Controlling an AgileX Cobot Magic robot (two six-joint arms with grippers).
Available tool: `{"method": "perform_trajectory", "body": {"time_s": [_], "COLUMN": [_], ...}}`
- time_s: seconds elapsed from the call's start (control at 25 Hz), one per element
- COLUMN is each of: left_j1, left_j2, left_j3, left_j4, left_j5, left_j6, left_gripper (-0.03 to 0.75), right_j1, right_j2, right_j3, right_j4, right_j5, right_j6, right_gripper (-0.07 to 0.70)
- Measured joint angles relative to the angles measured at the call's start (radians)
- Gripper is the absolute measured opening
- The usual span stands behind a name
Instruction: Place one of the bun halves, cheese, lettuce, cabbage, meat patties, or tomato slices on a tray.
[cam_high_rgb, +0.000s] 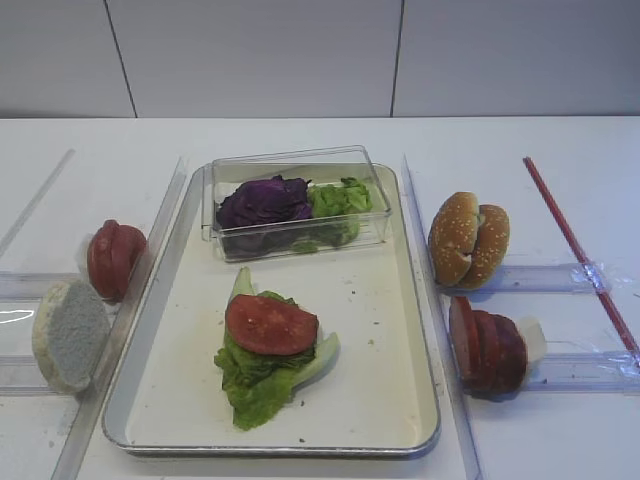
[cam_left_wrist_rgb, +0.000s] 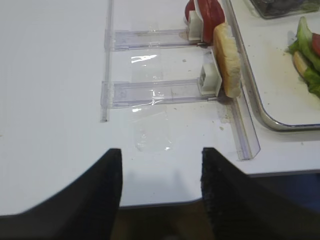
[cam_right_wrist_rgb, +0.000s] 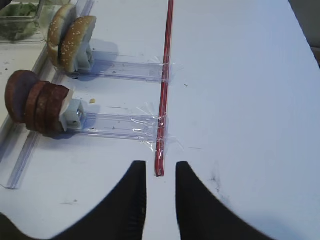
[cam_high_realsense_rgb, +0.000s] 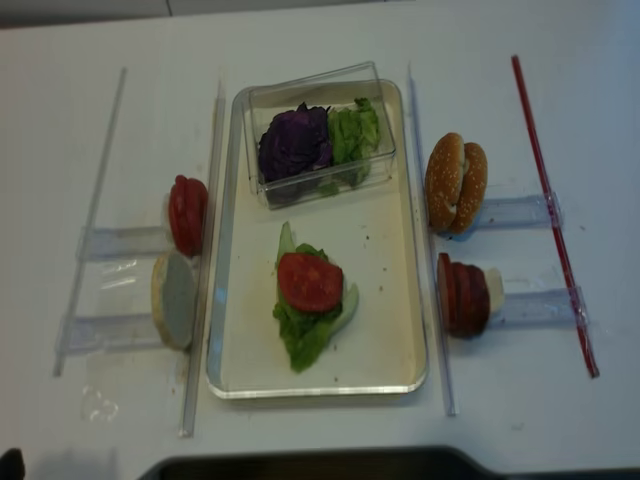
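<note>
On the tray (cam_high_rgb: 375, 300) lies lettuce (cam_high_rgb: 262, 378) with a tomato slice (cam_high_rgb: 270, 325) on top. Purple cabbage (cam_high_rgb: 263, 200) sits in a clear box at the tray's back. Left of the tray stand more tomato slices (cam_high_rgb: 113, 258) and one bun half (cam_high_rgb: 68, 333). To its right are two bun halves (cam_high_rgb: 468, 240) and the meat patties (cam_high_rgb: 487, 345). No cheese is in view. My left gripper (cam_left_wrist_rgb: 161, 150) is open and empty over the table's front edge. My right gripper (cam_right_wrist_rgb: 160, 164) is open with a narrow gap, empty, right of the patties (cam_right_wrist_rgb: 35, 102).
Clear plastic holder rails (cam_left_wrist_rgb: 155, 92) hold the food on both sides of the tray. A red strip (cam_right_wrist_rgb: 164, 85) is taped down the table on the right, ending just ahead of my right fingertips. Long clear guide bars (cam_high_rgb: 425, 260) flank the tray.
</note>
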Motion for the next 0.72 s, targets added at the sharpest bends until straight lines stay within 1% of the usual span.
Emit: {"method": "perform_trajectory", "body": {"time_s": [0.08,0.12,0.2,0.28,0.72], "left_j1": [0.0,0.0,0.0,0.0,0.0], "left_j2": [0.0,0.0,-0.002,-0.002,-0.002], "left_j3": [0.005,0.009,0.027,0.046,0.048], "left_j4": [0.0,0.0,0.0,-0.002,-0.003], "left_j5": [0.0,-0.011,-0.058,-0.083,-0.097], "left_j6": [0.007,0.017,0.03,0.044,0.052], "left_gripper": [0.348,0.348,0.348,0.348,0.348], "right_j1": [0.0,0.0,0.0,0.0,0.0], "right_j2": [0.0,0.0,0.0,0.0,0.0], "right_j3": [0.0,0.0,0.0,0.0,0.0], "right_j4": [0.0,0.0,0.0,0.0,0.0], "right_j5": [0.0,0.0,0.0,0.0,0.0], "right_j6": [0.0,0.0,0.0,0.0,0.0], "right_gripper": [0.179,0.179,0.179,0.179,0.179]}}
